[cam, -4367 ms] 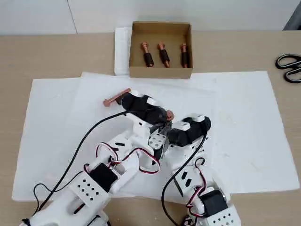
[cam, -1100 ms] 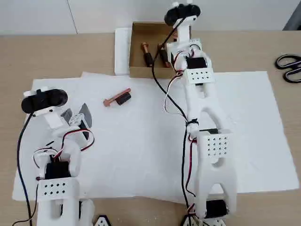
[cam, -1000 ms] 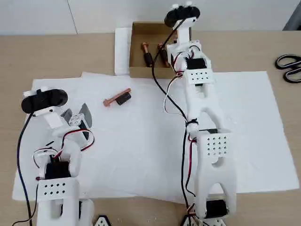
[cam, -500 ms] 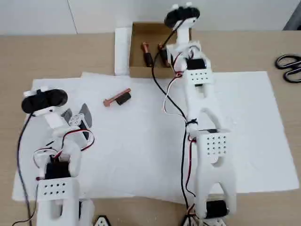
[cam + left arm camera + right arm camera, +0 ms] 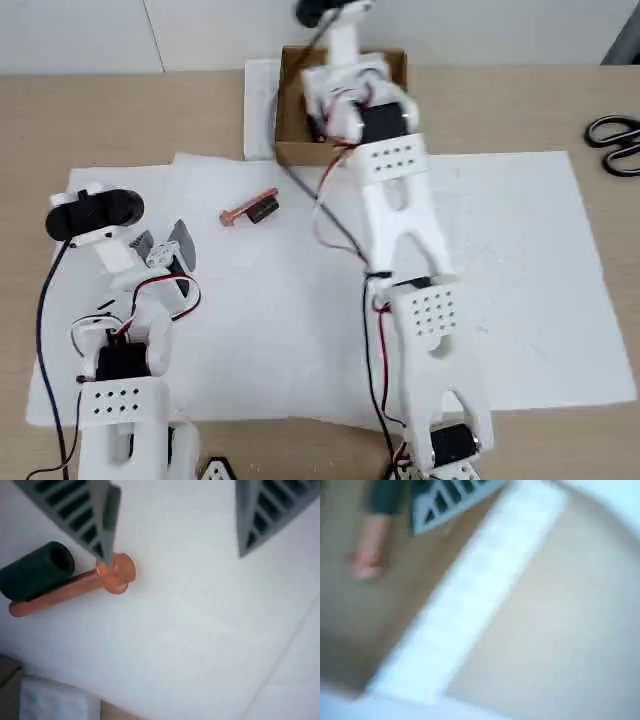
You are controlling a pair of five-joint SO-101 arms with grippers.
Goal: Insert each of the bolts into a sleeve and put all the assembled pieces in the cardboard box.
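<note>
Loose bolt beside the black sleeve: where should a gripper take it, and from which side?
Probably best to take the bolt on the bare shank just behind its head, from above. It lies flat on the paper, and the sleeve rests along the shank's other end, so only the head end is clear.

The left arm (image 5: 125,330) sits folded up in the lower left of the high view. The left end effector (image 5: 163,243) points up and to the right, and its two grey fingers (image 5: 95,515) are spread wide apart. The right arm (image 5: 400,210) is stretched out long, from the bottom edge to the top middle, leaning a little left.
</note>
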